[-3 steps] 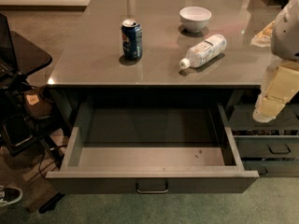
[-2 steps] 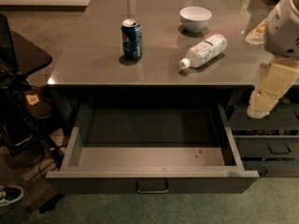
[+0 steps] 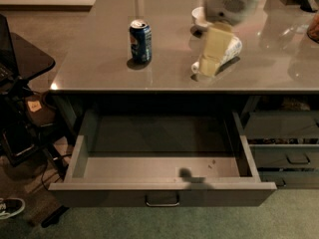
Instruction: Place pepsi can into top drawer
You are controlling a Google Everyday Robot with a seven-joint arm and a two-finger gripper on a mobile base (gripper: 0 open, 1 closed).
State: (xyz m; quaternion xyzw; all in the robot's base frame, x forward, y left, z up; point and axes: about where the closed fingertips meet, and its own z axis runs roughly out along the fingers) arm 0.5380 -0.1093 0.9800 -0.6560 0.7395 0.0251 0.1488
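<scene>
The pepsi can (image 3: 141, 41), dark blue with a silver top, stands upright on the grey tabletop (image 3: 99, 63), left of centre. The top drawer (image 3: 162, 193) is pulled wide open below the table edge, with its loop handle (image 3: 162, 200) at the centre of the front; nothing lies inside it. My gripper (image 3: 214, 51), cream-coloured and blurred, hangs from the white arm (image 3: 232, 1) over the tabletop. It is to the right of the can, apart from it, and in front of the white bottle.
A white plastic bottle (image 3: 233, 48) lies behind the gripper, and a white bowl (image 3: 198, 16) sits further back. Narrower grey drawers (image 3: 286, 158) are at the right. A black stand (image 3: 22, 59) and cables are at the left, with a shoe (image 3: 10, 206) on the floor.
The arm and gripper have swung left from the right edge of the view to above the tabletop, over the bottle and nearer the can. The can and drawer have not moved.
</scene>
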